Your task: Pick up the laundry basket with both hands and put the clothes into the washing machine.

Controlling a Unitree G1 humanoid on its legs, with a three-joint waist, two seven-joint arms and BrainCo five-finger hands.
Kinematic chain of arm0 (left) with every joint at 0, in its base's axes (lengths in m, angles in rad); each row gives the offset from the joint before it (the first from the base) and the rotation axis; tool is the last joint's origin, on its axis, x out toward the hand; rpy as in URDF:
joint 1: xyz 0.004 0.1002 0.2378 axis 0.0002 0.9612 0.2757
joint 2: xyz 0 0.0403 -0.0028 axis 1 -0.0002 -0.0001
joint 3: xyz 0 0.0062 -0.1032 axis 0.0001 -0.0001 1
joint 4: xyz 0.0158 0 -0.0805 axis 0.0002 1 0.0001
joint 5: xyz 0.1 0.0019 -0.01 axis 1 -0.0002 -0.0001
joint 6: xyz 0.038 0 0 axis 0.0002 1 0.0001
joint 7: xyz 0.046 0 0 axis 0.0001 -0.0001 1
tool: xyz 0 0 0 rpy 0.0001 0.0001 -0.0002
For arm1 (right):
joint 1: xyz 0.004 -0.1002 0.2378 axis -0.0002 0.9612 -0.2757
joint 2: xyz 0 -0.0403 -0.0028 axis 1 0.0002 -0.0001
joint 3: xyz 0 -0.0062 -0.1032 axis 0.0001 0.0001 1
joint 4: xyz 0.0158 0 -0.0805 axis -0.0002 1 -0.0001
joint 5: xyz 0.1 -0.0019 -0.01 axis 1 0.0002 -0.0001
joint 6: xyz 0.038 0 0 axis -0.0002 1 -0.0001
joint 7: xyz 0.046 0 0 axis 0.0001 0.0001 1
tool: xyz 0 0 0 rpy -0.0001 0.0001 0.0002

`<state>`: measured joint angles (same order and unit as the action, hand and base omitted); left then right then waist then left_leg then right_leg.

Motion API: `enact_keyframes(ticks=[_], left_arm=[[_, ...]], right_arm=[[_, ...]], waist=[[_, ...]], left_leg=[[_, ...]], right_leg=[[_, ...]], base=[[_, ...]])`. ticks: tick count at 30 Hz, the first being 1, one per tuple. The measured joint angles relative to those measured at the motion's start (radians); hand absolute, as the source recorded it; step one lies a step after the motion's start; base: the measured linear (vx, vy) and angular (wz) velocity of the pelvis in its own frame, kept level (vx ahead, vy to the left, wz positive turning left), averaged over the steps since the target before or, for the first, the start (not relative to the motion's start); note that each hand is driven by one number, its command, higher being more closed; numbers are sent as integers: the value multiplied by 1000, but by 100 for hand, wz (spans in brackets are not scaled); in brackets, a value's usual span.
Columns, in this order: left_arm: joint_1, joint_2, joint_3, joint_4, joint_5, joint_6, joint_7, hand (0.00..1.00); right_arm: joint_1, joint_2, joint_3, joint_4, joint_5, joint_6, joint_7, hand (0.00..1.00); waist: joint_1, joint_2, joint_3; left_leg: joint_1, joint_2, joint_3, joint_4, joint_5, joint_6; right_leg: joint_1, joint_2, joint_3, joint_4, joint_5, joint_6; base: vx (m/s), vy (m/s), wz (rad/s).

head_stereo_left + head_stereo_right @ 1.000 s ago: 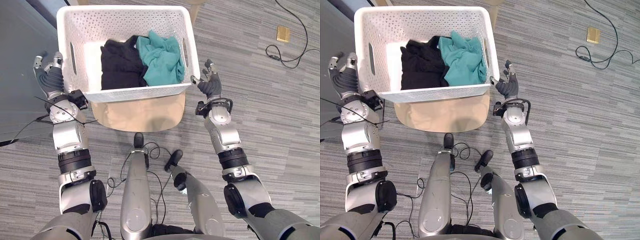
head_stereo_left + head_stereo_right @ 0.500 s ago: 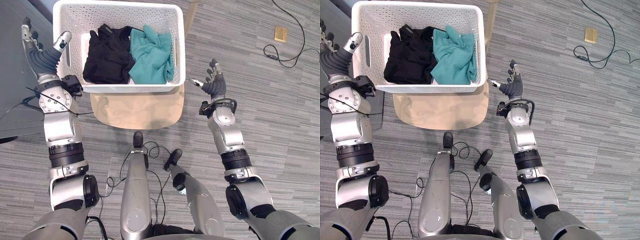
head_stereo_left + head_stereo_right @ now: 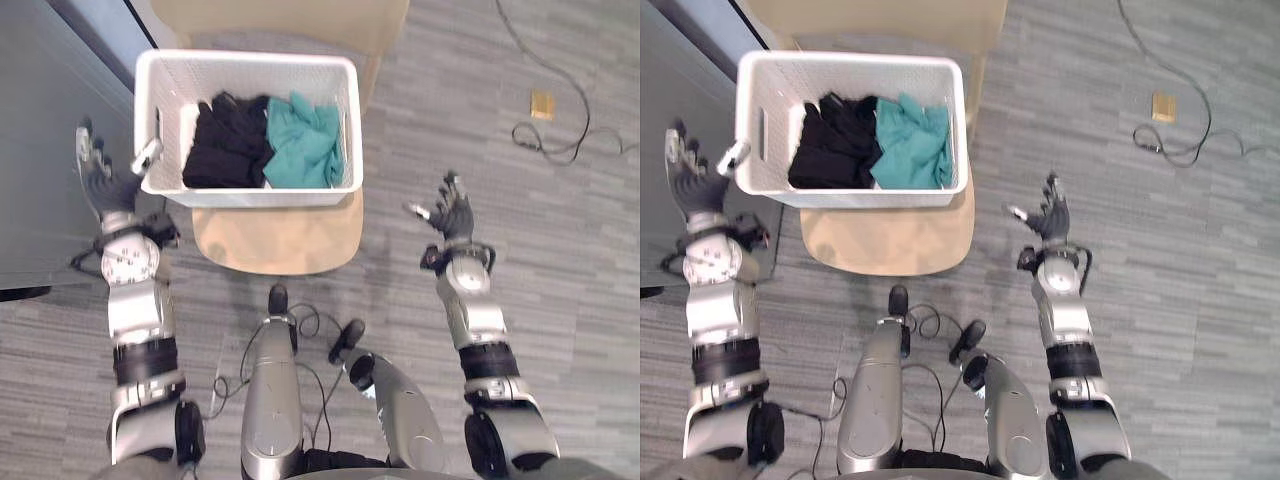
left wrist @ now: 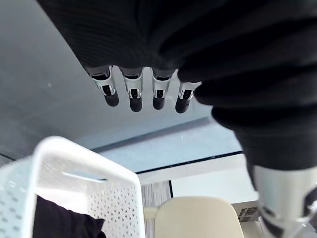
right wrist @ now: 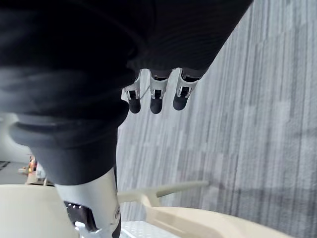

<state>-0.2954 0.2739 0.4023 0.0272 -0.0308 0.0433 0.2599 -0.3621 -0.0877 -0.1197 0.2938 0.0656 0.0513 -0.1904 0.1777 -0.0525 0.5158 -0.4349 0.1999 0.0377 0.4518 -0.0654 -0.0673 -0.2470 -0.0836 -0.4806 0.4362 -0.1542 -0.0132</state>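
You see a basket of white perforated plastic; the black cloth and teal cloth inside look soft, creased; at its 6 o'clock, a smooth matt seat; ribbed carpet.

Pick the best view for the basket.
Left eye view: the whole basket from above, on the chair, black clothes and teal clothes inside. Right eye view shows the same. Left wrist view catches one corner with a handle slot. Right wrist view: at most a white sliver, hard to tell.

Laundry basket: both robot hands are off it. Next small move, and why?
Probably draw both robot hands further back from the laundry basket: it rests on the chair, and the right robot hand hangs open well clear, while the left robot hand, also open, is close beside it.
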Motion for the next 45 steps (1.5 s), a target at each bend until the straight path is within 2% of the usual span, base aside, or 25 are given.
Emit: enact_keyframes(ticks=[3, 5, 8, 10, 11, 12, 13, 15, 17, 18, 19, 23, 24, 25, 28, 29, 32, 34, 36, 37, 38, 40, 42, 44, 45], left_arm=[[177, -46, -12, 0, -21, -17, -38, 0], [295, -73, -42, 13, -49, -24, -67, 0], [371, -115, -85, 63, -72, -30, -90, 0], [419, -155, -99, 74, -77, -30, -112, 0], [455, -185, -100, 90, -77, -30, -132, 0], [481, -208, -100, 103, -77, -29, -146, 0], [536, -245, -108, 126, -76, -29, -166, 0], [565, -273, -142, 174, -76, -29, -189, 0], [583, -304, -175, 228, -77, -27, -218, 0], [582, -326, -181, 256, -79, -26, -228, 0], [572, -328, -201, 279, -85, -25, -238, 0], [537, -330, -213, 348, -83, -18, -236, 0], [539, -323, -209, 349, -79, -18, -234, 0], [546, -321, -198, 350, -74, -19, -232, 0], [561, -310, -195, 372, -73, -19, -230, 0], [578, -308, -195, 372, -74, -19, -230, 0], [580, -313, -194, 372, -77, -20, -224, 0], [583, -333, -199, 374, -80, -18, -209, 0], [600, -335, -185, 374, -88, -25, -196, 0], [598, -335, -186, 384, -99, -28, -188, 0], [603, -335, -182, 388, -109, -29, -185, 0], [611, -340, -159, 413, -144, -33, -162, 0], [611, -337, -154, 419, -167, -35, -144, 0], [619, -337, -155, 422, -173, -42, -137, 0], [619, -337, -155, 435, -173, -42, -130, 0]], right_arm=[[115, -23, -5, 43, -45, -1, 24, 0], [181, -46, -36, 114, -110, -5, 39, 0], [273, -70, -97, 218, -127, -5, 40, 0], [340, -59, -139, 267, -155, -6, 41, 0], [381, -49, -166, 285, -161, -1, 43, 0], [421, -38, -173, 286, -175, -1, 45, 0], [490, -16, -186, 304, -190, -4, 58, 0], [557, 1, -208, 364, -194, -7, 66, 0], [600, 23, -246, 454, -192, 0, 70, 0], [610, 43, -272, 490, -187, 4, 81, 0], [613, 69, -286, 519, -180, 9, 91, 0], [618, 87, -327, 517, -174, 17, 92, 0], [619, 79, -306, 518, -174, 19, 91, 0], [611, 71, -292, 516, -174, 22, 93, 0], [605, 56, -245, 514, -186, 23, 103, 0], [595, 56, -218, 512, -194, 25, 102, 0], [584, 49, -138, 489, -196, 25, 99, 0], [582, 26, -94, 463, -192, 25, 96, 0], [534, 19, 18, 443, -173, 16, 99, 0], [475, 20, 71, 441, -152, 5, 98, 0], [453, 23, 99, 440, -143, 0, 98, 0], [397, 26, 172, 417, -112, -18, 98, 0], [368, 24, 197, 395, -106, -30, 98, 0], [355, 24, 199, 370, -104, -37, 97, 0], [355, 23, 200, 358, -102, -38, 97, 0]], waist=[[-1, -3, -1], [-4, -28, -18], [-8, -38, -46], [-16, -44, -84], [-32, -37, -100], [-43, -34, -113], [-61, -29, -154], [-61, -15, -205], [-85, 6, -248], [-108, 14, -267], [-117, 20, -270], [-108, 20, -269], [-108, 23, -273], [-106, 24, -286], [-107, 20, -289], [-105, 6, -298], [-93, -30, -323], [-77, 8, -335], [-47, 14, -356], [-49, 33, -351], [-47, 31, -350], [-46, 62, -347], [-43, 77, -346], [-52, 76, -344], [-53, 71, -336]], left_leg=[[63, -34, -28, -6, -2, -6], [90, -77, -61, -85, 53, -21], [102, -101, -123, -208, 130, -46], [68, -82, -85, -157, 123, -39], [49, -54, -59, 8, 70, 14], [62, -20, -36, 123, -1, 27], [115, 39, -28, 245, -65, 7], [195, 92, -47, 313, -93, -34], [305, 114, -82, 270, -86, -58], [375, 101, -83, 139, -130, -158], [422, 74, -25, 33, -197, -175], [420, 1, 56, 7, -250, -126], [402, -13, 80, 23, -257, -107], [393, -20, 116, 20, -252, -46], [405, -21, 160, 20, -233, -14], [395, -27, 174, 20, -218, 3], [336, -47, 186, 32, -185, 7], [287, -39, 165, 41, -155, 4], [272, -45, 163, -49, -73, 10], [250, -44, 146, -79, -40, 3], [242, -47, 132, -107, -18, 5], [233, -63, 58, -190, 63, -38], [207, -55, 74, -245, 81, -78], [163, -31, 163, -206, 78, -72], [148, -24, 184, -143, 65, -41]], right_leg=[[49, -33, -13, 74, -73, 3], [53, -61, -30, 101, -107, 4], [46, -87, -93, 121, -125, -6], [45, -110, -150, 107, -106, -37], [60, -118, -177, 103, -92, -57], [78, -121, -185, 102, -88, -65], [96, -126, -184, 102, -78, -63], [103, -131, -170, 103, -68, -47], [94, -159, -160, 124, -52, -22], [61, -198, -151, 154, -38, -3], [19, -232, -131, 154, 8, 9], [-4, -267, -65, 55, 136, 46], [13, -261, -58, -26, 158, 37], [11, -256, -49, -54, 139, 33], [-19, -263, 7, 258, 64, 71], [-8, -243, 61, 426, -9, 112], [62, -158, 193, 444, -143, 203], [81, -84, 242, 321, -176, 191], [121, -32, 278, 127, -215, 112], [112, -19, 261, 92, -196, 88], [105, -15, 249, 78, -187, 86], [102, -13, 178, 41, -158, 77], [106, -21, 107, -8, -125, 59], [103, -40, 30, -43, -83, 28], [106, -62, -8, -46, -66, 12]], base=[[-66, -93, 45], [-72, -119, 75], [-74, -138, 90], [-65, -32, 54], [-39, 3, 36], [-57, 60, 21], [-53, 95, -2], [-45, 175, -10], [-64, 316, 8], [-142, 406, 14], [-233, 511, 9], [-295, 377, -20], [-381, 297, -42], [-371, 272, -47], [-341, 171, -48], [-203, -28, -31], [-280, -182, -16], [-249, -127, 5], [-260, -142, 1], [-289, -162, 25], [-287, -116, 54], [-276, -92, 85], [-195, -15, 116], [-112, 50, 124], [-112, 131, 103]])
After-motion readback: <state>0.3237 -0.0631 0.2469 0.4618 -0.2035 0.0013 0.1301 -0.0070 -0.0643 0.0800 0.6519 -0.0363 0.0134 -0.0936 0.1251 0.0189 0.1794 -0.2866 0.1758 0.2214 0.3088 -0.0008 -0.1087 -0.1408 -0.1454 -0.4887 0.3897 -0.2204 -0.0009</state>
